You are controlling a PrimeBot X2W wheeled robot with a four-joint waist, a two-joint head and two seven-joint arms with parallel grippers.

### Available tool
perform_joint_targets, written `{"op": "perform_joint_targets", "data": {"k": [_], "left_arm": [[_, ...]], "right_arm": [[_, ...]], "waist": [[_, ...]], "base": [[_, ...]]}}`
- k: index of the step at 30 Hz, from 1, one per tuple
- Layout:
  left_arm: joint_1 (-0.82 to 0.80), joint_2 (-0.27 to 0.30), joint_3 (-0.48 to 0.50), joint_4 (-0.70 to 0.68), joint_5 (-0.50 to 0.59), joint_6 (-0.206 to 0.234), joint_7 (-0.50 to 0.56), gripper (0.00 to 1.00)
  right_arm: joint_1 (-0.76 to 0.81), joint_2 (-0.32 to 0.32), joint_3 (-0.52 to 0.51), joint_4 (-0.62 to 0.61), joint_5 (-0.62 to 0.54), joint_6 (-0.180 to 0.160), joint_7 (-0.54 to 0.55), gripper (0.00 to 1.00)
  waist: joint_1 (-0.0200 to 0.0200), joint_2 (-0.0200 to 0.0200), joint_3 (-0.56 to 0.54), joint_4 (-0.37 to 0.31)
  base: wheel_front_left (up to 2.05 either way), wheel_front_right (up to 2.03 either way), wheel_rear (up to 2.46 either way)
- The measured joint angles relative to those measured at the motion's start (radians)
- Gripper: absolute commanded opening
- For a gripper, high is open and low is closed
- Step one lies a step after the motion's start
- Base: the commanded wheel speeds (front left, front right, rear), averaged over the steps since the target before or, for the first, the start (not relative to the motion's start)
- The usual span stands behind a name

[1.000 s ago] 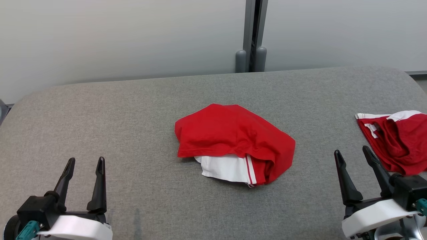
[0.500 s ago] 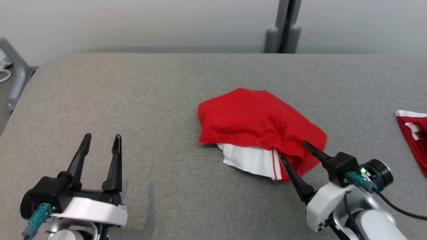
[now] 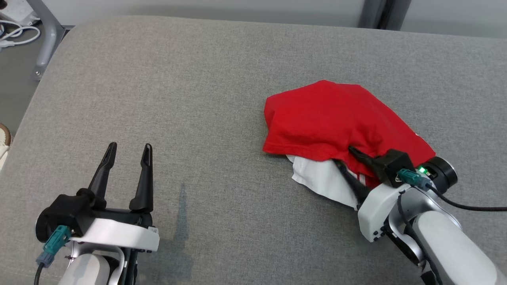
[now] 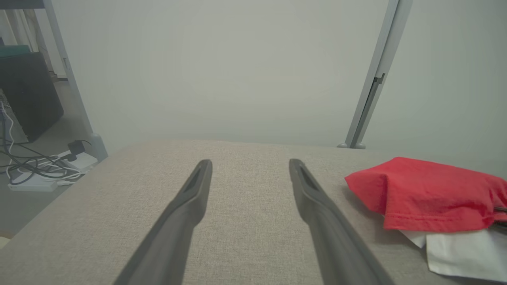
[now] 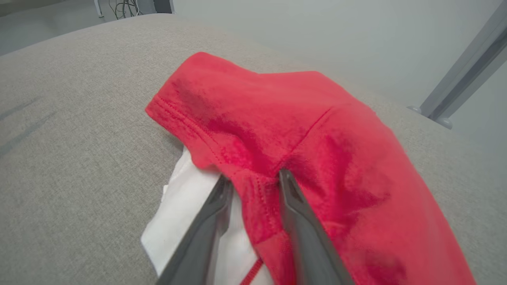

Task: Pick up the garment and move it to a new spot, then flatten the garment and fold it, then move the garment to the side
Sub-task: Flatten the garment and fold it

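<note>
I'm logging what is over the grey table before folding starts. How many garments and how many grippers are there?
Garments: 2 (red and white garments)
Grippers: 2 (left gripper, right gripper)
Total: 4

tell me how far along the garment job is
Done: nothing; the garment lies crumpled on the table. In hand: the right tool straddles a red fold, jaws apart; the left tool stands open. Left: lift, move, flatten, fold, set aside.

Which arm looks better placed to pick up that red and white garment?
The right: the right gripper straddles a fold of the garment, while the left gripper sits open over the table, apart from it.
</note>
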Motion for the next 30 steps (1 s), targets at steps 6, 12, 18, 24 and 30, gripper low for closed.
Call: {"op": "perform_joint_targets", "data": {"k": [6,12,18,24,30], "left_arm": [[-0.025,-0.002,0.005,0.022,0.008,-0.011,-0.01,1.0],[-0.029,0.002,0.019,0.029,0.017,-0.019,-0.017,1.0],[-0.029,0.006,0.026,0.032,0.022,-0.024,-0.019,1.0],[-0.028,0.014,0.032,0.025,0.026,-0.029,-0.019,1.0],[-0.029,0.017,0.03,0.017,0.032,-0.03,-0.02,1.0]], "right_arm": [[-0.045,0.005,-0.03,0.015,0.01,0.0,-0.054,0.0],[-0.102,0.023,-0.087,-0.073,0.007,0.0,-0.105,0.0],[-0.121,0.044,-0.184,-0.188,-0.008,0.0,-0.116,0.0],[-0.051,0.077,-0.314,-0.282,-0.019,0.0,-0.104,0.0],[0.072,0.115,-0.46,-0.291,-0.019,0.0,-0.105,0.0]], "waist": [[0.0,0.0,0.004,-0.01],[0.0,0.0,-0.008,-0.037],[0.0,0.0,-0.029,-0.068],[0.0,0.0,-0.038,-0.107],[0.0,0.0,-0.038,-0.143]], "base": [[0.0,0.0,0.0],[0.0,0.0,0.0],[0.0,0.0,0.0],[0.0,0.0,0.0],[0.0,0.0,0.0]]}}
